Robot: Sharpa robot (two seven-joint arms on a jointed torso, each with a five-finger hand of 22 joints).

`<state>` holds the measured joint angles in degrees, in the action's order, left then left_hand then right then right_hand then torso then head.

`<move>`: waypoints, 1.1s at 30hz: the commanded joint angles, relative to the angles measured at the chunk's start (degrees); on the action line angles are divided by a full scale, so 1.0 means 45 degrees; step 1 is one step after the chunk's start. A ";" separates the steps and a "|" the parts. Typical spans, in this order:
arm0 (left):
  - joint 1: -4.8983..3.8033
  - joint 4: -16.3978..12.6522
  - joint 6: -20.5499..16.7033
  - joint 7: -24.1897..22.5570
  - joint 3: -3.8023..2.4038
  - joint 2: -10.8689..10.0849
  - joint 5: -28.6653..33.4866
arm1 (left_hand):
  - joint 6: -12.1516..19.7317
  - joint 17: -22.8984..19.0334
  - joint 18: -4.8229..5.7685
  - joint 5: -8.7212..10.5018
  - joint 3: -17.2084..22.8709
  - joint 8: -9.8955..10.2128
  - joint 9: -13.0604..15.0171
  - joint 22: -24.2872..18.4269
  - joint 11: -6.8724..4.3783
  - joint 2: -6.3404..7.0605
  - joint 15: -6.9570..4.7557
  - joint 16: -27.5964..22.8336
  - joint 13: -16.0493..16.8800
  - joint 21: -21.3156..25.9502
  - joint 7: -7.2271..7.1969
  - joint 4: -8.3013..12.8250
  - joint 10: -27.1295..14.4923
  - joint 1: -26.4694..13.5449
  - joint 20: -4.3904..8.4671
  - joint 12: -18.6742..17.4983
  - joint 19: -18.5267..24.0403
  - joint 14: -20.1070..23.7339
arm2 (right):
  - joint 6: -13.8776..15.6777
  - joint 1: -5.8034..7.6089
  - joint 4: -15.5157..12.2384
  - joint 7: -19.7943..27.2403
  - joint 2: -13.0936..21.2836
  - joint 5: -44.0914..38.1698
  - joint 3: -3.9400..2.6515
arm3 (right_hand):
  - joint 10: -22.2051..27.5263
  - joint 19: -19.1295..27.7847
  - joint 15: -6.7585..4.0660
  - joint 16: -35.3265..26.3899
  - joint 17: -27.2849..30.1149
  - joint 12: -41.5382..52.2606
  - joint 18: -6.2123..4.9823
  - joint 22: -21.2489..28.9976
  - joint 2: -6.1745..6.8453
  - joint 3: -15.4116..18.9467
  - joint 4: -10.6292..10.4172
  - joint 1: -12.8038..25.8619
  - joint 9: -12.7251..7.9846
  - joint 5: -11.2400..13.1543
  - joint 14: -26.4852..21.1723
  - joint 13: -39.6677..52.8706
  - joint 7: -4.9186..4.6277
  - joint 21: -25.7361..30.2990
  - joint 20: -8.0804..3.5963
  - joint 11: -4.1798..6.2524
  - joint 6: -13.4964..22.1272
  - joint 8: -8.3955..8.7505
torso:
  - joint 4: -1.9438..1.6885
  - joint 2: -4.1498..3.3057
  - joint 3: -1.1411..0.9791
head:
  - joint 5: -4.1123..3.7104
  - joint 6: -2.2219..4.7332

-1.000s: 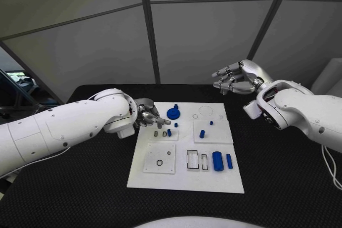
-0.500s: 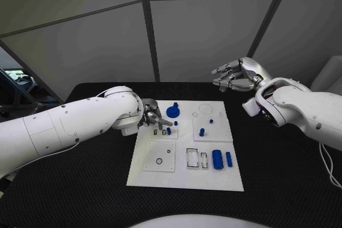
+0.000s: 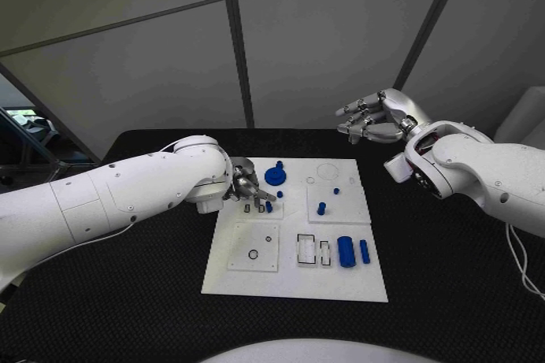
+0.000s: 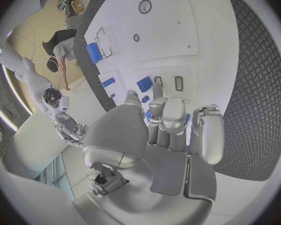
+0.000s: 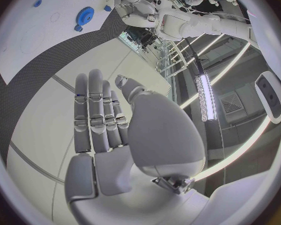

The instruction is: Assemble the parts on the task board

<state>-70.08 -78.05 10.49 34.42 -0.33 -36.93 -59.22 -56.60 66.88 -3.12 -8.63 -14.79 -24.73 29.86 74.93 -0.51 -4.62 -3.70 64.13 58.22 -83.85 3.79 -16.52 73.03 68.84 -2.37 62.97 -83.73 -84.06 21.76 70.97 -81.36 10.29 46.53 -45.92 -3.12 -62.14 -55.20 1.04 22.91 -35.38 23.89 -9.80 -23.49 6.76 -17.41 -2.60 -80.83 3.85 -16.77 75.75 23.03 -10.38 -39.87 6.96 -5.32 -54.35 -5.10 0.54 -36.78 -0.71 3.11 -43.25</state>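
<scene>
— Black table (image 3: 113, 300) first, then what do you log on it?

— You have the white task board (image 3: 295, 288) lying flat in the middle of it. The largest blue part is the gear (image 3: 275, 175) near the board's far left corner. A thick blue cylinder (image 3: 345, 251) and a thinner blue bar (image 3: 365, 252) lie side by side near the board's right edge, beside two empty rectangular slots. Small blue pegs (image 3: 321, 209) stand in the far right panel.

— Left hand?

— Your left hand (image 3: 246, 187) is down at the board's far left, just beside the gear. In the left wrist view its fingers (image 4: 172, 116) are held close together, tips over a small blue block (image 4: 144, 84) next to two small slots. You cannot tell whether they pinch anything.

— Right hand?

— Your right hand (image 3: 375, 119) is raised beyond the board's far right corner, well apart from it. In the right wrist view its fingers (image 5: 97, 115) are straight, side by side, holding nothing.
</scene>
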 commanded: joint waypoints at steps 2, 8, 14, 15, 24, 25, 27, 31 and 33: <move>-0.0032 0.0141 0.0429 0.0119 0.0011 0.0131 -0.0099 | 0.0095 0.0013 0.0178 0.0018 -0.0069 -0.0094 0.0040 0.0822 0.0019 -0.0103 -0.0068 -0.0003 0.0007 -0.0044 -0.0009 -0.0016 0.0069 -0.0025 0.0054 0.0064 -0.0400 -0.0143 | -0.0086 0.0033 -0.0004 -0.0009 -0.0036 0.0040 -0.0016 | -0.0009 0.0014 0.0039 -0.0066 -0.0004 -0.0088 -0.0124 0.0023 0.0105 -0.0007 0.0079 0.0066 -0.0011 -0.0048 0.0092 -0.0021 -0.0037 0.0057 0.0093 -0.0047 0.0076 0.0082 | -0.0004 -0.0014 -0.0003 | -0.0004 -0.0053; -0.0035 0.0265 0.0448 0.0118 0.0023 0.0286 -0.0099 | 0.0119 0.0015 0.0179 0.0012 -0.0065 -0.0114 0.0078 0.0828 0.0019 -0.0122 -0.0069 -0.0004 0.0019 -0.0045 -0.0009 -0.0008 0.0070 0.0001 0.0055 0.0078 -0.0404 -0.0143 | -0.0100 0.0033 0.0012 -0.0021 -0.0069 0.0039 -0.0016 | -0.0004 0.0016 0.0044 -0.0090 -0.0007 -0.0093 -0.0123 0.0030 0.0097 -0.0001 0.0076 0.0076 -0.0009 -0.0058 0.0093 -0.0031 -0.0042 0.0070 0.0097 -0.0051 0.0081 0.0084 | -0.0004 -0.0011 -0.0001 | -0.0017 -0.0101; -0.0037 0.0300 0.0417 0.0112 0.0026 0.0391 -0.0100 | 0.0119 0.0015 0.0179 0.0012 -0.0065 -0.0114 0.0078 0.0828 0.0019 -0.0122 -0.0069 -0.0004 0.0019 -0.0045 -0.0009 -0.0008 0.0070 0.0001 0.0055 0.0078 -0.0404 -0.0143 | -0.0124 0.0033 0.0067 -0.0028 -0.0121 0.0038 -0.0016 | -0.0004 0.0016 0.0044 -0.0090 -0.0007 -0.0093 -0.0123 0.0030 0.0097 -0.0001 0.0076 0.0076 -0.0009 -0.0058 0.0093 -0.0031 -0.0042 0.0070 0.0097 -0.0051 0.0081 0.0084 | -0.0012 -0.0009 -0.0007 | -0.0040 -0.0123; -0.0037 0.0313 0.0404 0.0110 0.0027 0.0414 -0.0100 | 0.0131 0.0016 0.0182 0.0010 -0.0062 -0.0127 0.0099 0.0842 0.0018 -0.0132 -0.0069 -0.0004 0.0025 -0.0052 -0.0009 -0.0005 0.0072 0.0015 0.0055 0.0087 -0.0410 -0.0143 | -0.0129 0.0033 0.0074 -0.0031 -0.0129 0.0038 -0.0016 | 0.0000 0.0020 0.0049 -0.0119 -0.0012 -0.0098 -0.0123 0.0039 0.0086 0.0006 0.0071 0.0091 -0.0007 -0.0078 0.0097 -0.0043 -0.0045 0.0088 0.0103 -0.0055 0.0084 0.0085 | -0.0016 -0.0008 -0.0006 | -0.0052 -0.0125; -0.0037 0.0430 0.0423 0.0103 0.0030 0.0591 -0.0101 | 0.0215 0.0022 0.0184 -0.0003 -0.0025 -0.0224 0.0262 0.0851 0.0016 -0.0216 -0.0071 -0.0008 0.0009 -0.0048 -0.0014 0.0020 0.0052 0.0166 0.0056 0.0095 -0.0419 -0.0144 | -0.0164 0.0033 0.0106 -0.0056 -0.0178 0.0038 -0.0016 | 0.0002 0.0020 0.0050 -0.0128 -0.0014 -0.0100 -0.0123 0.0042 0.0082 0.0007 0.0073 0.0090 -0.0006 -0.0085 0.0098 -0.0047 -0.0044 0.0093 0.0104 -0.0055 0.0084 0.0085 | -0.0007 -0.0016 -0.0001 | -0.0068 -0.0111; -0.0037 0.0444 0.0442 0.0103 0.0030 0.0603 -0.0101 | 0.0228 0.0022 0.0183 -0.0005 -0.0017 -0.0238 0.0287 0.0850 0.0015 -0.0228 -0.0072 -0.0009 0.0007 -0.0045 -0.0014 0.0024 0.0049 0.0194 0.0057 0.0096 -0.0419 -0.0145 | -0.0172 0.0033 0.0110 -0.0057 -0.0185 0.0038 -0.0016 | 0.0003 0.0021 0.0049 -0.0138 -0.0016 -0.0101 -0.0124 0.0044 0.0081 0.0006 0.0081 0.0083 -0.0005 -0.0093 0.0099 -0.0051 -0.0044 0.0097 0.0105 -0.0054 0.0082 0.0084 | -0.0005 -0.0011 -0.0002 | -0.0063 -0.0117; -0.0037 0.0458 0.0478 0.0104 0.0031 0.0612 -0.0101 | 0.0243 0.0024 0.0186 -0.0007 -0.0008 -0.0255 0.0316 0.0864 0.0014 -0.0240 -0.0072 -0.0008 0.0010 -0.0051 -0.0015 0.0029 0.0049 0.0227 0.0057 0.0102 -0.0425 -0.0145 | -0.0177 0.0033 0.0111 -0.0058 -0.0190 0.0032 -0.0016 | 0.0007 0.0021 0.0046 -0.0179 -0.0026 -0.0106 -0.0129 0.0053 0.0078 0.0003 0.0118 0.0047 0.0000 -0.0120 0.0106 -0.0069 -0.0042 0.0115 0.0106 -0.0050 0.0077 0.0080 | -0.0007 -0.0009 -0.0003 | -0.0059 -0.0117; -0.0037 0.0481 0.0559 0.0108 0.0031 0.0622 -0.0101 | 0.0281 0.0026 0.0191 -0.0010 0.0021 -0.0302 0.0396 0.0889 0.0012 -0.0270 -0.0074 -0.0012 0.0030 -0.0060 -0.0017 0.0049 0.0057 0.0333 0.0057 0.0130 -0.0437 -0.0145 | -0.0186 0.0033 0.0125 -0.0061 -0.0211 0.0012 -0.0016 | 0.0007 0.0019 0.0044 -0.0207 -0.0033 -0.0108 -0.0131 0.0056 0.0080 0.0002 0.0149 0.0018 0.0003 -0.0131 0.0111 -0.0081 -0.0041 0.0124 0.0105 -0.0048 0.0073 0.0077 | -0.0020 -0.0016 0.0001 | -0.0071 -0.0146; -0.0038 0.0492 0.0597 0.0110 0.0031 0.0628 -0.0101 | 0.0305 0.0029 0.0197 -0.0013 0.0045 -0.0332 0.0449 0.0920 0.0010 -0.0288 -0.0075 -0.0012 0.0070 -0.0073 -0.0019 0.0064 0.0078 0.0412 0.0057 0.0172 -0.0450 -0.0146 | -0.0193 0.0033 0.0134 -0.0061 -0.0234 0.0007 -0.0016 | 0.0002 0.0010 0.0037 -0.0254 -0.0046 -0.0111 -0.0136 0.0057 0.0072 -0.0009 0.0214 -0.0050 0.0007 -0.0144 0.0124 -0.0102 -0.0040 0.0130 0.0101 -0.0044 0.0064 0.0072 | -0.0017 -0.0018 0.0004 | -0.0074 -0.0160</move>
<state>-70.15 -75.88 12.11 34.56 -0.18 -34.20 -59.35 -55.57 66.94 -3.11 -8.63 -14.77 -26.02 31.79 74.92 -0.50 -5.83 -3.70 64.13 58.45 -83.81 3.58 -16.50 73.03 70.07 -2.37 63.51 -83.73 -84.06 21.30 70.97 -80.75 9.86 45.57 -45.92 -3.12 -62.14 -55.20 1.24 21.96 -35.51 23.66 -9.80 -23.30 6.76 -17.45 -1.90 -80.83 3.86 -17.14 75.96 22.63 -10.38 -39.65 6.96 -5.32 -54.36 -5.10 0.47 -36.84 -0.72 2.83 -43.89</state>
